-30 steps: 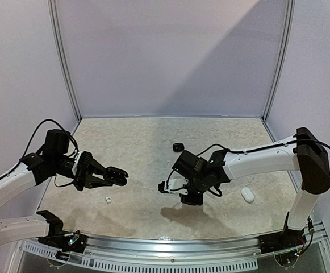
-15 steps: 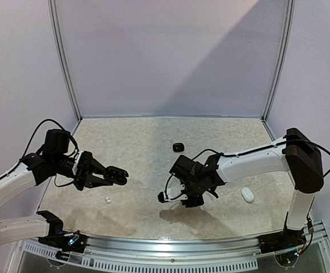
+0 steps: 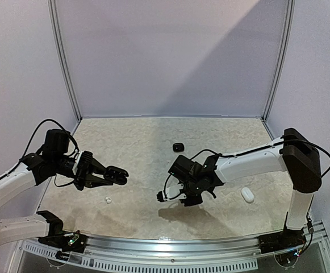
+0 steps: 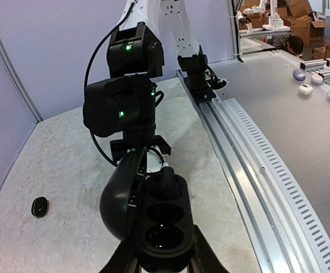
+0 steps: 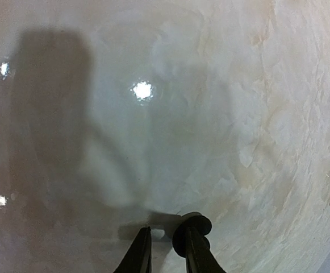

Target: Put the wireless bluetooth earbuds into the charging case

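Left fingers (image 4: 203, 259) clamped on open glossy black pebble-shaped charging case (image 4: 162, 227) | right fingers (image 5: 141, 253) nearly together by small black bean-like earbud (image 5: 192, 226), grip unclear | step: likely earbud pickup | next: align it over empty well (image 4: 163, 213)

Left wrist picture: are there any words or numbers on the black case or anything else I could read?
Nothing here can be read.
The case: no words or numbers show.
The boxes far behind: any print is too small to read.
The right arm: only green lights, no label.
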`<control>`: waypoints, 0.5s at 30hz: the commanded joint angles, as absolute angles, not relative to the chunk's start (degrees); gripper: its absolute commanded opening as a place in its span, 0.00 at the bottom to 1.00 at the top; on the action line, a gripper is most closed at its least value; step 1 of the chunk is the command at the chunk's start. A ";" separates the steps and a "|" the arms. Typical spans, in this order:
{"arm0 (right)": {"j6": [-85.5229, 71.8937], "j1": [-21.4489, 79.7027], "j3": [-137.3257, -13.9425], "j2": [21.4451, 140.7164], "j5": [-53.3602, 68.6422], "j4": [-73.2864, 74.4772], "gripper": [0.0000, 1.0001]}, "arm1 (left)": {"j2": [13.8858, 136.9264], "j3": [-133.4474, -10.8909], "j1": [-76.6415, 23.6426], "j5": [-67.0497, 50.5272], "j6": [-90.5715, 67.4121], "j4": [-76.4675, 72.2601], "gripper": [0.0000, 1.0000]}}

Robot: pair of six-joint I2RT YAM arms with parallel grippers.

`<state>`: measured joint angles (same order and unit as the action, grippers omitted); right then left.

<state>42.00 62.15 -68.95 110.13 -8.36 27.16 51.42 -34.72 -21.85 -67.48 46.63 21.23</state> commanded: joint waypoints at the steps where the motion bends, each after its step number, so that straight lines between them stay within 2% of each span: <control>1: 42.34 60.68 -69.95 112.40 -11.41 27.12 0.19 | 51.61 -34.71 -21.61 -67.57 45.83 20.82 0.00; 15: 42.36 58.65 -70.66 111.97 -13.36 26.88 0.16 | 51.21 -35.08 -21.59 -67.58 44.85 20.73 0.00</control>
<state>42.48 60.27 -70.11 110.54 -10.87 26.11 51.42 -34.72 -21.85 -67.40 45.60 21.23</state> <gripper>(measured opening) 0.158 0.258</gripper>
